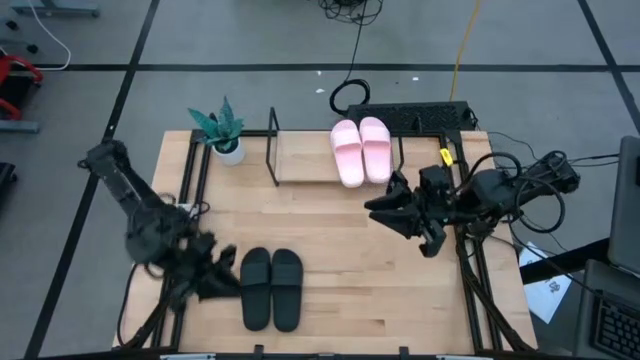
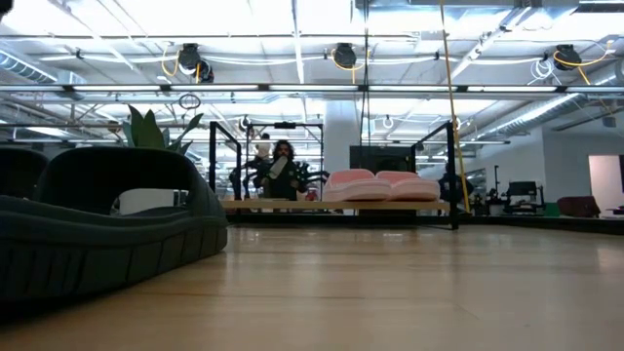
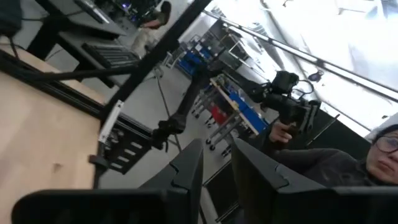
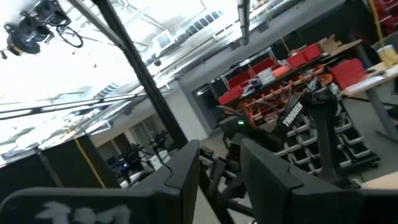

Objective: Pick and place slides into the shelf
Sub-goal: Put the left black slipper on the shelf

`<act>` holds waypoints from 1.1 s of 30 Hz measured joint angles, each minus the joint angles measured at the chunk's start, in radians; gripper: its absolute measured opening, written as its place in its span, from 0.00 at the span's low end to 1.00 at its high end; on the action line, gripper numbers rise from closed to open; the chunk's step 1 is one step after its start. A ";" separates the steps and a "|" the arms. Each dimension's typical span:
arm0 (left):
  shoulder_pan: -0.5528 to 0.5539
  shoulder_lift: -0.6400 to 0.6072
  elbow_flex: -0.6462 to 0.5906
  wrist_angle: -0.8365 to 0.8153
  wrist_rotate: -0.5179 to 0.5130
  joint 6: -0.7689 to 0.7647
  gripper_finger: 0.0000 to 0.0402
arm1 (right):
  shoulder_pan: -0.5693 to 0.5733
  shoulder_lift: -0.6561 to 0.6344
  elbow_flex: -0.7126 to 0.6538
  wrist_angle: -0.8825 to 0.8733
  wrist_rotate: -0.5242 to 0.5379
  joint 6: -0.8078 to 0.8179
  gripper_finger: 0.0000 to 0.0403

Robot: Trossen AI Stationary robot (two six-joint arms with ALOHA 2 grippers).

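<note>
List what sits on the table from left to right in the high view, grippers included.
left gripper → potted plant → black slides → pink slides, lying on the shelf → right gripper.

Overhead layout: pink slides side by side on the shelf at the bench rear, potted plant at its left end; black slides paired near the front edge (left gripper just beside them); right gripper near the pink pair
</note>
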 joint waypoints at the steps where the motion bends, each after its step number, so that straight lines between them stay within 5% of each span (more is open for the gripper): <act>1: -0.035 0.044 0.050 -0.011 -0.036 0.001 0.22 | 0.009 -0.002 0.000 0.000 0.000 0.000 0.27; 7: -0.191 0.304 0.341 -0.091 -0.312 0.000 0.22 | 0.073 -0.026 0.000 0.001 0.000 -0.004 0.27; 12: -0.246 0.532 0.491 -0.207 -0.519 -0.154 0.22 | 0.133 -0.054 0.000 -0.001 0.000 -0.027 0.27; 27: -0.232 0.706 0.520 -0.765 -0.601 -0.864 0.22 | 0.218 -0.089 0.000 -0.016 0.000 -0.116 0.27; 33: -0.312 0.707 0.479 -0.941 -0.634 -1.346 0.22 | 0.218 -0.089 0.000 -0.036 0.001 -0.116 0.27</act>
